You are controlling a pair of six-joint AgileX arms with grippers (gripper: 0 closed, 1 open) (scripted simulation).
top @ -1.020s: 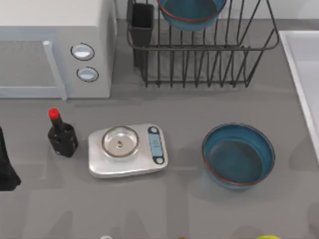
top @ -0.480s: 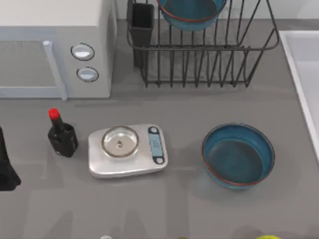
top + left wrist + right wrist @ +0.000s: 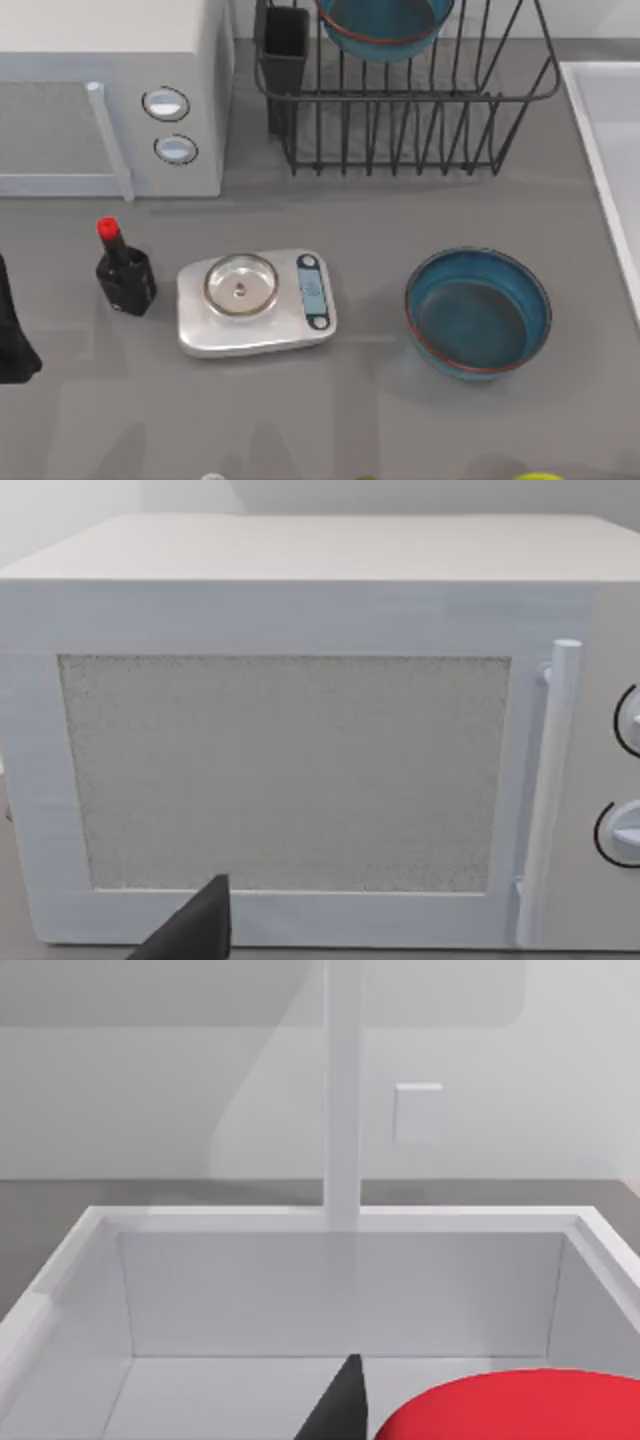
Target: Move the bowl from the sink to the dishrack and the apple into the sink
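The apple [image 3: 515, 1407] is still held in your right gripper, above the sink, so that half isn't done yet; a bowl [image 3: 385, 25] is racked in the dishrack [image 3: 410, 110]. Can't tell the left gripper's state.

Counted across the table and the wrist views

Two bowls [image 3: 478, 312] [image 3: 385, 25], one dishrack [image 3: 410, 110] with one utensil cup [image 3: 284, 45], one microwave [image 3: 110, 95] with two knobs [image 3: 166, 104], one scale [image 3: 256, 302], one black bottle [image 3: 124, 270], one sink [image 3: 608, 130], one apple [image 3: 520, 1407].
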